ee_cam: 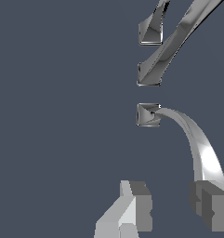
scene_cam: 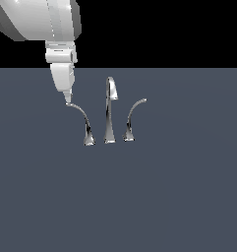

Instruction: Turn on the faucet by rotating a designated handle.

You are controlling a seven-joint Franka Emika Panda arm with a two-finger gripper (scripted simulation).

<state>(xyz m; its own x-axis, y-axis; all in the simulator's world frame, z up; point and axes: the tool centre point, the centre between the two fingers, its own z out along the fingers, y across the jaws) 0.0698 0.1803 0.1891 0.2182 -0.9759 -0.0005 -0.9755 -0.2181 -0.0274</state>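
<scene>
The chrome faucet stands on the grey surface as three pieces. The tall hooked spout point(scene_cam: 109, 110) is in the middle. The handle point(scene_cam: 80, 115), the longer, flat-arching lever, sweeps from its base toward the exterior view's left. My gripper point(scene_cam: 67, 98) hangs right at the handle's tip. In the wrist view the handle point(ee_cam: 197, 144) arcs from its base point(ee_cam: 148, 115) up to one finger point(ee_cam: 211, 204), and its tip reaches that finger. The other finger point(ee_cam: 132, 204) stands apart. The gripper point(ee_cam: 171, 202) is open with nothing between its fingers.
The shorter, more upright lever point(scene_cam: 132, 118) stands on the spout's other side, at the exterior view's right. In the wrist view the spout's base point(ee_cam: 149, 74) and that lever's base point(ee_cam: 150, 33) lie in a row beyond the handle's base. The grey surface point(scene_cam: 164, 197) surrounds everything.
</scene>
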